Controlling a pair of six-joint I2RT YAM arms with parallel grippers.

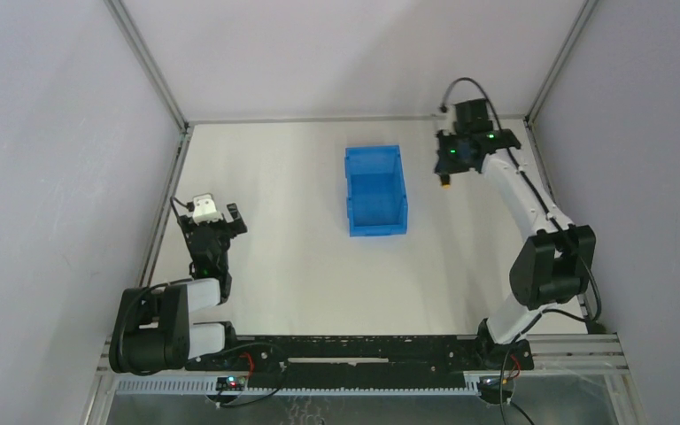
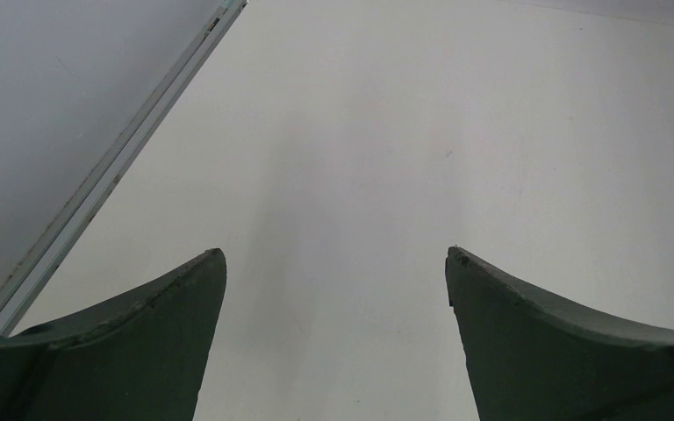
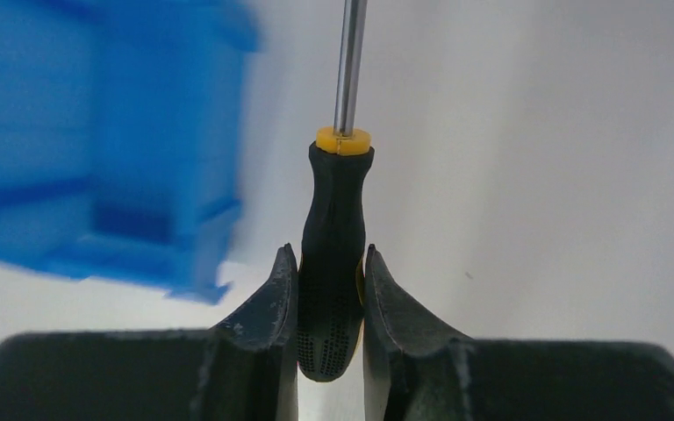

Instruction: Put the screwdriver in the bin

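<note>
Bench (image 1: 274, 230): pale and flat; it carries the bin, with both arm bases at its near edge.
Bin (image 1: 376, 199): blue, open at the top, standing near the middle of the bench with its long side running near to far. Nothing shows inside it.
Right arm (image 1: 518, 190): stretched far out to the back right corner, wrist bent over so that the pincer faces the bench. This is the arm doing the work.
Left arm (image 1: 199, 292): folded close to its base at the left, well apart from the bin.
Left pincer (image 2: 333, 254): spread wide, holding nothing, with bare bench below it.
Right pincer (image 3: 329, 253): closed narrow on the black handle, gripping near its butt end.
Screwdriver (image 3: 337, 193): held in the right pincer, not in the bin. Its long axis runs crosswise to the fingers, yellow collar and shaft sticking out.
Key relation: the bin lies to the left of the right pincer, near but not under it. The carry probably has to go leftward over the bin's wall before letting go.
</note>
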